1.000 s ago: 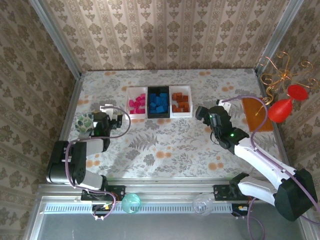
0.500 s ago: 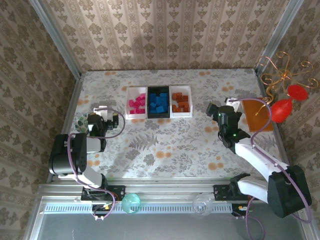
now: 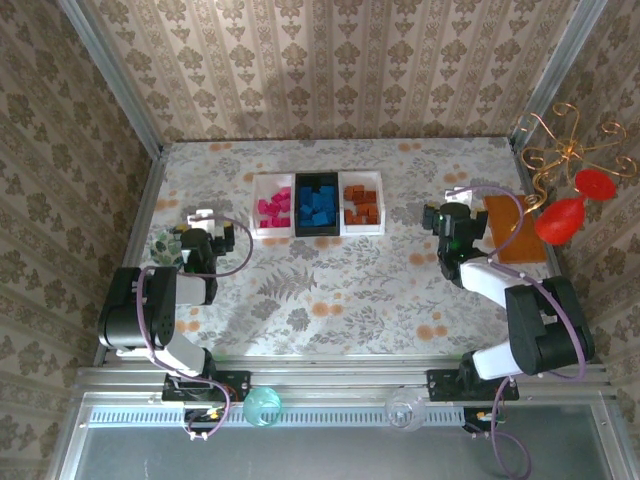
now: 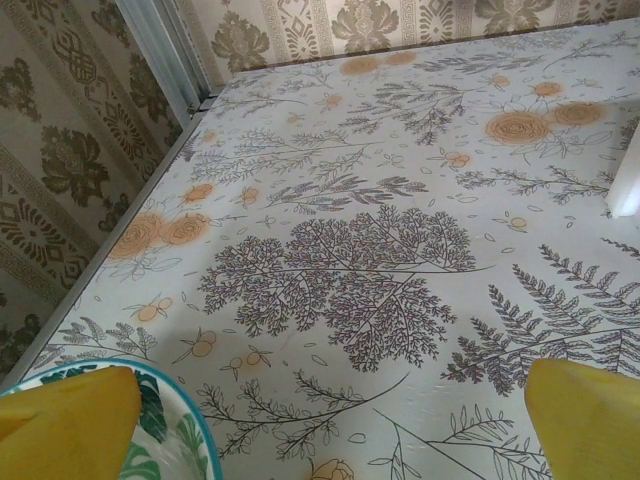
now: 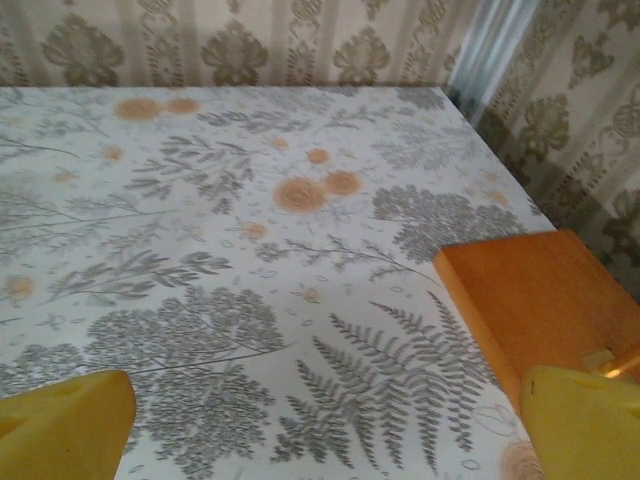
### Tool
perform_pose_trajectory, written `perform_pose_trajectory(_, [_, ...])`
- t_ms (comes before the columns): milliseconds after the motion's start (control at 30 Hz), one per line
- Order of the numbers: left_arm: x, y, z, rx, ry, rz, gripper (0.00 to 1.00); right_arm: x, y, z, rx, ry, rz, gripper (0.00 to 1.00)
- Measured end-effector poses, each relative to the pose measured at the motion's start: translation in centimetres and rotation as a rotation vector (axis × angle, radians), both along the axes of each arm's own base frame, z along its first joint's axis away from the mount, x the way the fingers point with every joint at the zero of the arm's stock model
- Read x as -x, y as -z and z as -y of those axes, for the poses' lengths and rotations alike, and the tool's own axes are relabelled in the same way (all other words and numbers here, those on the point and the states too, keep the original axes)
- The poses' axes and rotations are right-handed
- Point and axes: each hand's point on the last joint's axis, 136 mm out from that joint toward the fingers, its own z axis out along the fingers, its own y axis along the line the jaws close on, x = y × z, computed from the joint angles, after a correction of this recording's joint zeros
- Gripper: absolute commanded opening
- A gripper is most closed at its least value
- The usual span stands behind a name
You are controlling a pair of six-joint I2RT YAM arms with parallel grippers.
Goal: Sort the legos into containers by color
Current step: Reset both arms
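In the top external view the containers (image 3: 254, 214) sit in a row at mid-table. The left white tray holds pink legos (image 3: 272, 208), the black middle tray holds blue legos (image 3: 318, 205), and the right white tray holds orange-brown legos (image 3: 361, 205). My left gripper (image 3: 205, 224) rests low to the left of the trays, open and empty. In the left wrist view its yellow fingertips (image 4: 70, 420) stand wide apart over bare cloth, and a white tray corner (image 4: 625, 185) shows at the right edge. My right gripper (image 3: 452, 216) sits to the right of the trays, open and empty, with its fingertips (image 5: 60, 420) spread wide.
A small patterned bowl (image 3: 164, 243) lies right beside the left gripper, its rim (image 4: 190, 430) by the left finger. An orange-brown board (image 3: 515, 228) lies just right of the right gripper, close to its right finger (image 5: 585, 420). A red and gold ornament (image 3: 565, 200) stands at the far right.
The right arm has drawn back to the right, away from the trays, toward the orange-brown board. The left arm has folded back slightly by the bowl. Both grippers stayed open.
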Motion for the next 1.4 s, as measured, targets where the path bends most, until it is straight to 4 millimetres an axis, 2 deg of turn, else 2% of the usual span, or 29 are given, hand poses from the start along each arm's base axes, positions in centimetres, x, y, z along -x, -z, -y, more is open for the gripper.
perform_pose_trajectory(133, [0.0,-0.1,-0.1,-0.001,-0.003,0.003,1.00,-0.4,-0.1,0.9,-0.016,0.032,0.015,1.00])
perform_pose_trajectory(300, [0.0,-0.1,-0.1,-0.002,-0.006,0.004,1.00,0.9,4.3,1.1,-0.040,0.003,-0.050,1.00])
perform_pose_trajectory(400, [0.0,-0.1,-0.1,-0.002,-0.007,0.004,1.00,1.6,5.5,0.8,-0.064,-0.032,-0.061,1.00])
perform_pose_trajectory(600, [0.0,-0.1,-0.1,-0.002,-0.007,0.005,1.00,1.3,5.0,-0.3,-0.097,-0.114,0.026,1.00])
perform_pose_trajectory(700, [0.0,-0.1,-0.1,-0.002,-0.007,0.005,1.00,1.6,5.7,-0.6,-0.104,-0.133,0.018,1.00])
perform_pose_trajectory(1400, [0.0,-0.1,-0.1,-0.002,-0.007,0.005,1.00,1.2,5.1,-0.5,-0.116,-0.148,0.045,1.00])
